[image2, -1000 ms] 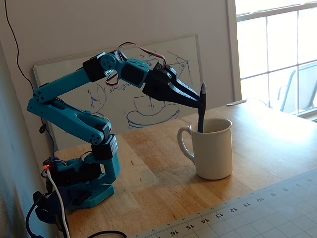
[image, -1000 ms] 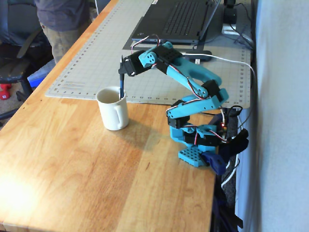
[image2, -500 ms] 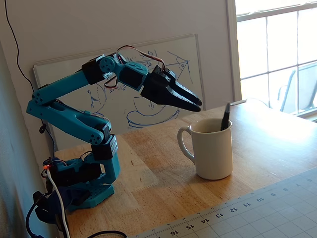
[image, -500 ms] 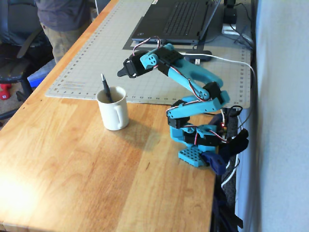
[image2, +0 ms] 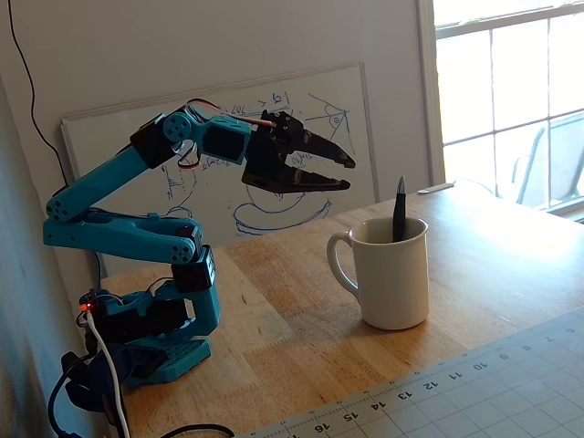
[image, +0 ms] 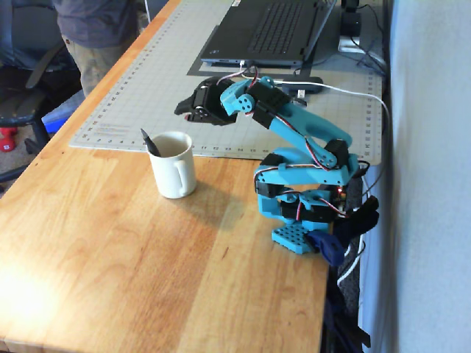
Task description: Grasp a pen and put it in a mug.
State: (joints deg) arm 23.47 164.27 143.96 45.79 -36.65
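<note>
Blue jointed arm's black two-finger claw (image2: 345, 173): spread, empty, raised clear of the mug, presumably released. Cream-white cylindrical ceramic mug (image2: 394, 274) upright on wooden table (image2: 511, 265), holding slim near-black pen (image2: 398, 208) leaning on its rim. Ruler numerals 11–16 on grey cutting mat (image2: 474, 392); whiteboard (image2: 328, 100) scrawl unreadable.

2 fixed views. 1 stands high beyond the table's (image: 110, 243) near end, angled down at moderate range. The other sits low near the tabletop, close, facing the whiteboard (image2: 228, 164). Shared: arm (image: 302, 169), mug (image: 174, 165), pen (image2: 399, 208), cutting mat (image: 147, 81).
</note>
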